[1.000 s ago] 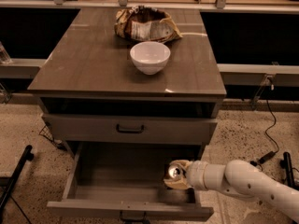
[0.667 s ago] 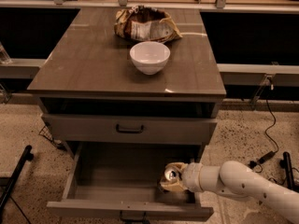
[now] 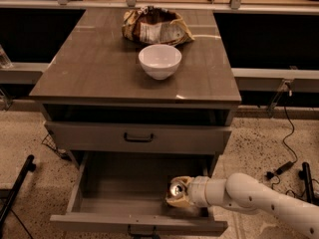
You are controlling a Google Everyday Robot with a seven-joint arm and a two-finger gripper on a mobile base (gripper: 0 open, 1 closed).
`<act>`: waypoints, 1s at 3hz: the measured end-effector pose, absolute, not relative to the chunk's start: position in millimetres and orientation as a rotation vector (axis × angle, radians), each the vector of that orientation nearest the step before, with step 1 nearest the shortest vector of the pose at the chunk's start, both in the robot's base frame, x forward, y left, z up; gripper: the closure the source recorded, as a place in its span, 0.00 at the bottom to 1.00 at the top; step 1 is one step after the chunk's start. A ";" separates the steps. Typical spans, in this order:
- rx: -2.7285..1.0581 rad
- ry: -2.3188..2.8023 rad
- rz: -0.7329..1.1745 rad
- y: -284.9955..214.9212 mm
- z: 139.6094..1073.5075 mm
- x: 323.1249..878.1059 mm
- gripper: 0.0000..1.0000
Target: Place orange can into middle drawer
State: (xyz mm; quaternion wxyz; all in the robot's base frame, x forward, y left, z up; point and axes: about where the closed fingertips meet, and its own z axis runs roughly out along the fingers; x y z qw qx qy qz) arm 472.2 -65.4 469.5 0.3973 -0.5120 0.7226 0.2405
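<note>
The orange can (image 3: 175,188) is tilted inside the open middle drawer (image 3: 99,222), at its right front part, silver top showing. My gripper (image 3: 179,193) reaches in from the right on a white arm and is opening around the can, low in the drawer. Whether the can rests on the drawer floor cannot be told. The drawer is pulled out wide, with its dark handle at the bottom edge of its front.
The black-handled drawer (image 3: 138,137) above is closed. On the cabinet top (image 3: 89,73) stand a white bowl (image 3: 159,60) and a crumpled chip bag (image 3: 156,26). Cables (image 3: 286,148) lie on the floor at right; a black leg (image 3: 15,190) is at left.
My gripper has moved left and lower into the drawer with the can in it. The drawer and the things on top have not moved.
</note>
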 end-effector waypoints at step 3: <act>-1.307 1.845 0.569 -55.9 460.7 472.7 0.00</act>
